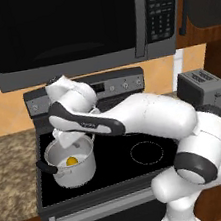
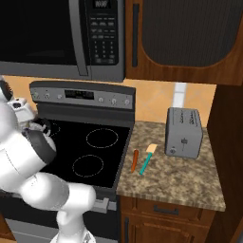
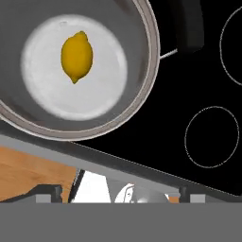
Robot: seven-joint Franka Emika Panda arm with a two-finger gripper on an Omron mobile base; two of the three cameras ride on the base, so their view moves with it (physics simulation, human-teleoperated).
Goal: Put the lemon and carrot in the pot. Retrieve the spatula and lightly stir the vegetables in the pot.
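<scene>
The yellow lemon [image 1: 72, 160] [image 3: 77, 56] lies loose on the bottom of the silver pot [image 1: 77, 176] [image 3: 147, 71], which stands on the stove's front left burner. My gripper [image 1: 68, 141] [image 3: 116, 191] hovers just above the pot's mouth, open, its tips wide apart with nothing between them. On the granite counter right of the stove, the orange carrot [image 2: 135, 161] lies beside the spatula [image 2: 145, 163], whose handle is teal and whose head is pale. Both are far from the gripper.
A grey toaster [image 2: 184, 132] [image 1: 201, 87] stands at the back of the right counter. The microwave [image 1: 69, 28] hangs low over the black cooktop [image 2: 95, 147]. My arm stretches across the stove towards the left.
</scene>
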